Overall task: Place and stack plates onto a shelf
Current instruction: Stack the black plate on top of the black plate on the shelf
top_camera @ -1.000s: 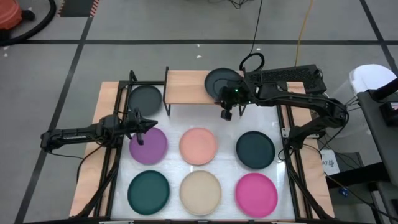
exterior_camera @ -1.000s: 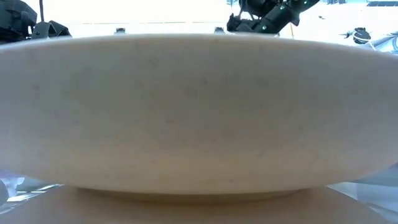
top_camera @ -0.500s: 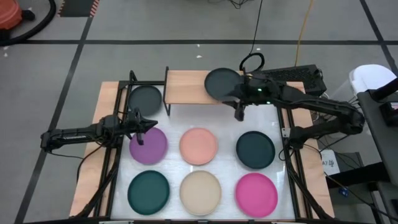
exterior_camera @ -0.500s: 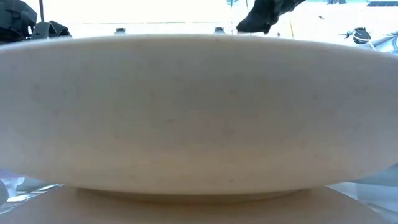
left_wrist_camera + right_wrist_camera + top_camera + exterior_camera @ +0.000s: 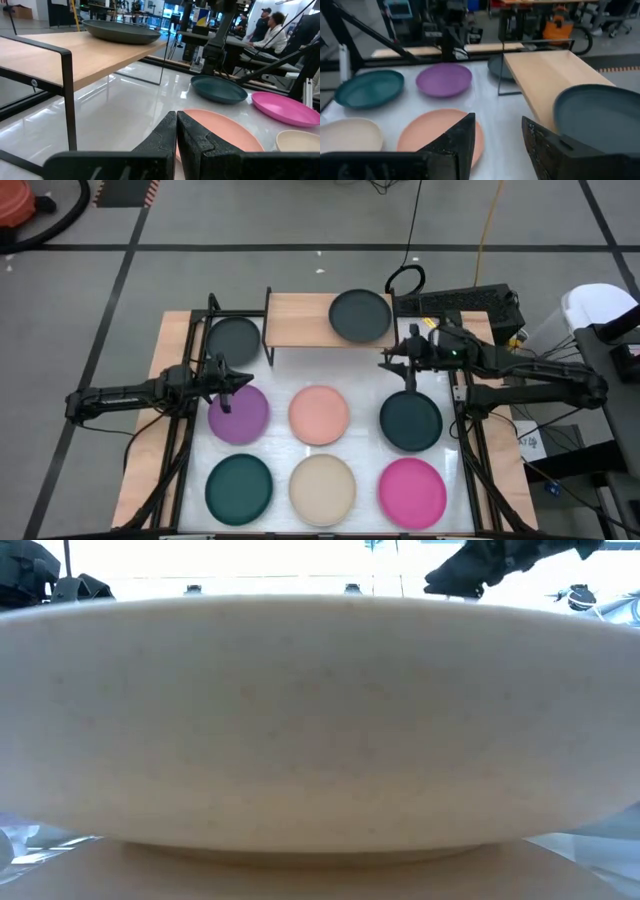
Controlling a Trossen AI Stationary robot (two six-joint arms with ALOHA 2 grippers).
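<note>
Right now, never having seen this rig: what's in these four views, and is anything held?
Two robot arms work at a white table. One camera looks straight down; one sits at table height, blocked by the beige plate; one rides on each wrist. A dark grey plate lies on the wooden shelf; another sits beside it, and six coloured plates lie on the table. The right end effector is open and empty above the table. The left end effector is shut, holding nothing, by the purple plate.
</note>
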